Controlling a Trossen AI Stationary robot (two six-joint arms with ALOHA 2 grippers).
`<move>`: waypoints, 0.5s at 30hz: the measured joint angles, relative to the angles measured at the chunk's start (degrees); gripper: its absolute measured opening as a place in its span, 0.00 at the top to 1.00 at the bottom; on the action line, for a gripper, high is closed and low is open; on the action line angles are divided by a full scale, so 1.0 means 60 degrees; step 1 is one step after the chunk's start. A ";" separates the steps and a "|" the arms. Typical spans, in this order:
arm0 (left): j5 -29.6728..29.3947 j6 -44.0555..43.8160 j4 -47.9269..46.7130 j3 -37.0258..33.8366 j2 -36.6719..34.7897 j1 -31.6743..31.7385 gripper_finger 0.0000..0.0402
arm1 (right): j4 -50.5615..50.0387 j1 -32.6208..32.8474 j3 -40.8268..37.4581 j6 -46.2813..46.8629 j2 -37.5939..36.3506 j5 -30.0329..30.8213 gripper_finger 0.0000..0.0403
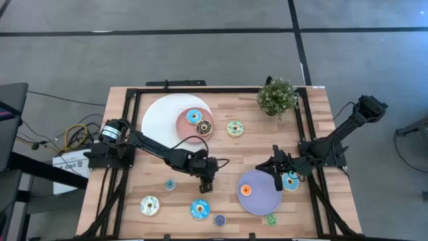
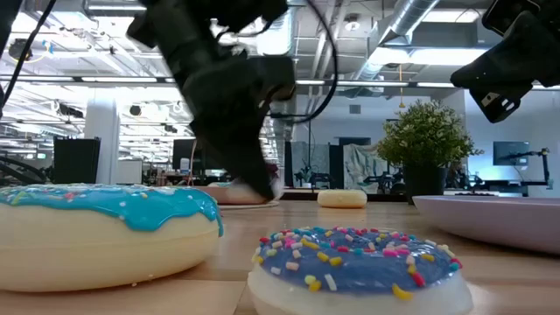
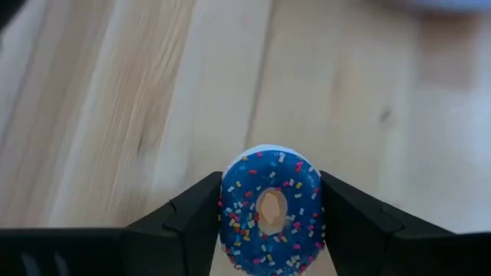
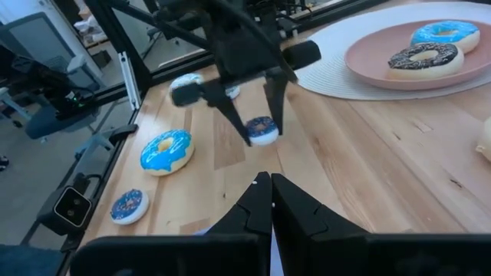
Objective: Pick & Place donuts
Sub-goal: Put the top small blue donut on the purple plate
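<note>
The small dark-blue sprinkled donut sits between the two fingers of the left gripper, in the lower centre of the high view, over bare wood of the table. In the left wrist view both dark fingers press against the donut's sides, so the gripper is pinching it. The right wrist view shows the same donut lying roughly flat between the fingertips; whether it touches the tabletop cannot be told.

Other donuts lie around it:
- a small teal one just left of the left gripper;
- a cream-and-teal one, a blue one and a small purple one along the lower edge;
- a small green one at the lower rim of the lavender plate;
- a small orange one on that plate;
- a blue one just beside the plate's right rim;
- a cream-green one in the upper centre.

A pink plate, resting on a white plate, carries a blue donut and a brown donut.

The right gripper hangs over the lavender plate's upper right rim, fingers pressed together, holding nothing. A potted plant stands at the upper right.
</note>
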 joint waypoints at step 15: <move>-0.0663 0.3714 -0.0358 0.4812 0.2228 -0.0771 0.53 | -0.0248 -0.0018 0.0004 -0.0069 0.0002 0.0588 1.00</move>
